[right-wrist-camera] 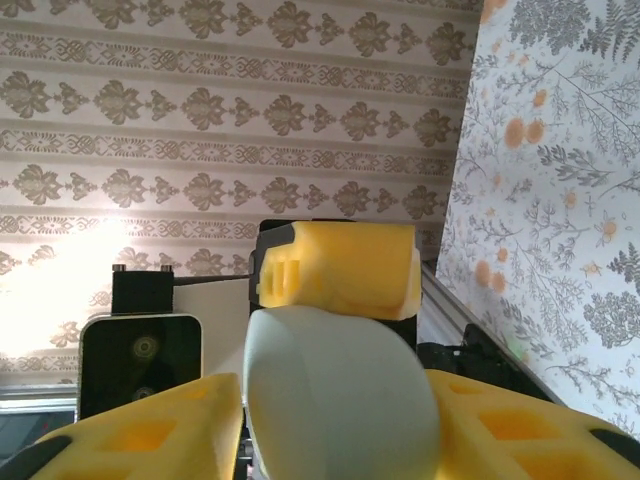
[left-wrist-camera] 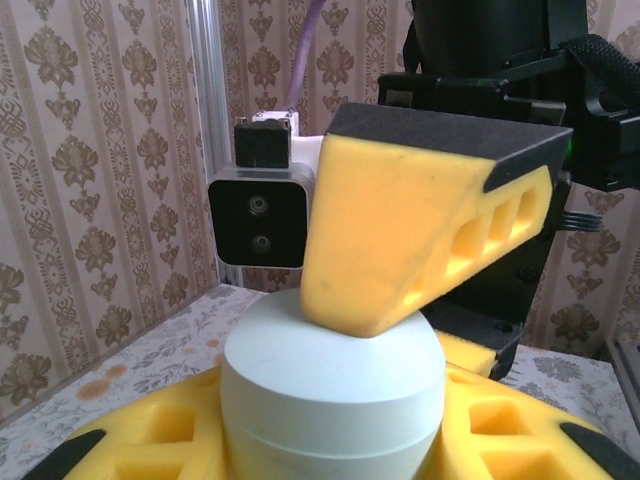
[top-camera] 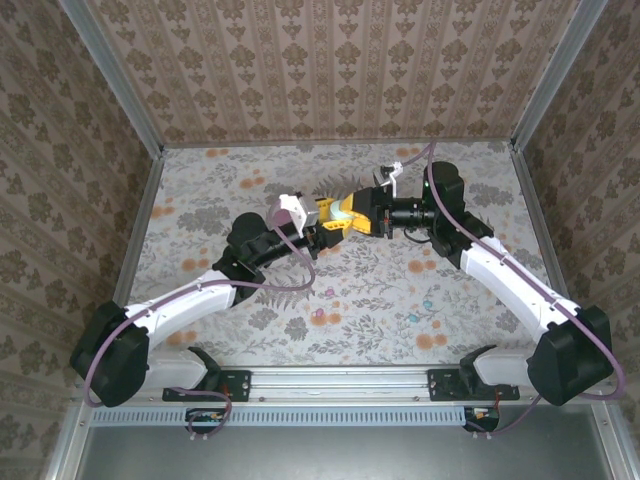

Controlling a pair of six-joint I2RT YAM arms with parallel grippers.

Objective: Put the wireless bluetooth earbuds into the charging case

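Your left hand [top-camera: 333, 224] clamps the pale charging case [top-camera: 343, 211] in mid-air. The right hand [top-camera: 352, 217] straddles it from the opposite side, but you can't tell if it grips. 2 tiny specks, likely the earbuds [top-camera: 320, 316], lie on the tabletop [top-camera: 200, 200] nearer you.

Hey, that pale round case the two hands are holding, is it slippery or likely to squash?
Probably slippery: the charging case looks smooth and rounded, so it may squirm out of a grip. Likely rigid: it shows no dent where the left hand and right hand press it.
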